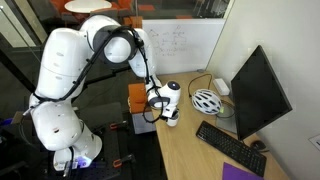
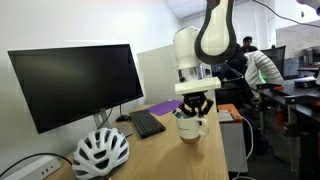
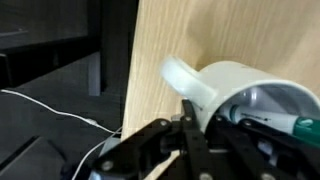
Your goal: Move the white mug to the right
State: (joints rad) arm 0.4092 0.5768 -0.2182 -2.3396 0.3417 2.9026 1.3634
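Observation:
The white mug point(image 1: 172, 119) is held in my gripper near the edge of the wooden desk point(image 1: 190, 150); it also shows in an exterior view point(image 2: 190, 128). My gripper point(image 1: 164, 104) comes down on it from above point(image 2: 196, 106). In the wrist view the mug point(image 3: 235, 82) fills the right side, with its handle pointing up-left. The black fingers point(image 3: 195, 122) sit on either side of the mug's wall by the handle, one inside the rim and one outside, closed on it. A marker with a green tip point(image 3: 303, 125) lies inside the mug.
A white bicycle helmet point(image 1: 206, 100) point(image 2: 100, 152) lies near the monitor point(image 1: 260, 90) point(image 2: 75, 80). A black keyboard point(image 1: 230, 145) point(image 2: 148, 122) and a purple pad point(image 1: 240, 172) lie on the desk. The desk edge point(image 3: 130, 70) runs close beside the mug.

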